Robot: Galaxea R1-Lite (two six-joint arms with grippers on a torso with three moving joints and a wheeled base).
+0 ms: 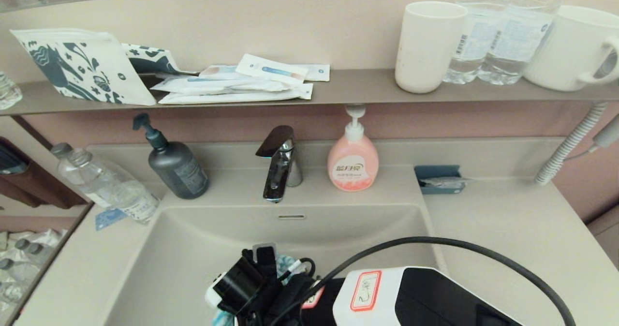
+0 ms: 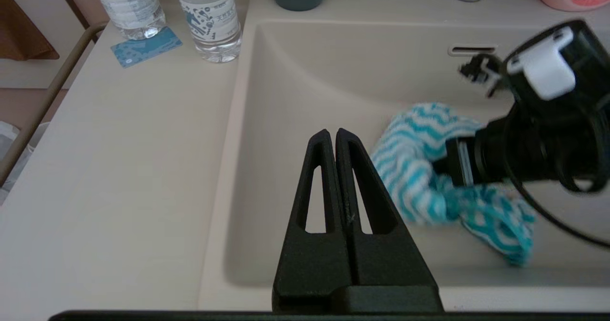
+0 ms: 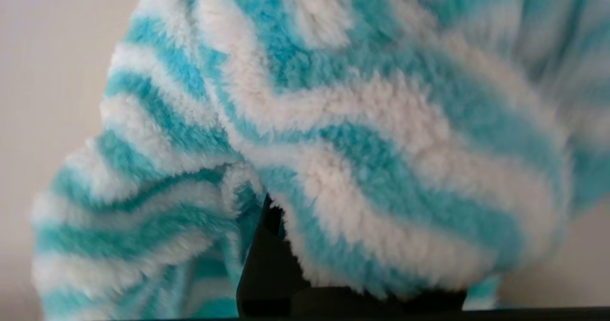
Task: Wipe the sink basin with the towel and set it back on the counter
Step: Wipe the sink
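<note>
The beige sink basin [image 1: 193, 248] fills the lower middle of the head view; its overflow slot [image 1: 291, 216] shows, but the drain plug is hidden. My right gripper [image 2: 450, 166] is down inside the basin, shut on the turquoise-and-white zigzag towel [image 2: 414, 159]. The bunched cloth rests against the basin floor. In the right wrist view the towel [image 3: 357, 145] covers nearly everything and only one black finger [image 3: 267, 268] shows. My left gripper [image 2: 332, 133] hangs shut and empty over the basin's front left rim. The beige counter [image 1: 508, 229] lies on both sides.
Behind the basin stand a chrome faucet [image 1: 280, 164], a grey pump bottle [image 1: 176, 169] and a pink soap bottle [image 1: 353, 164]. A water bottle [image 1: 104, 183] stands on the left counter, a small blue tray [image 1: 439, 179] at the back right. The wall shelf holds a cup [image 1: 428, 45].
</note>
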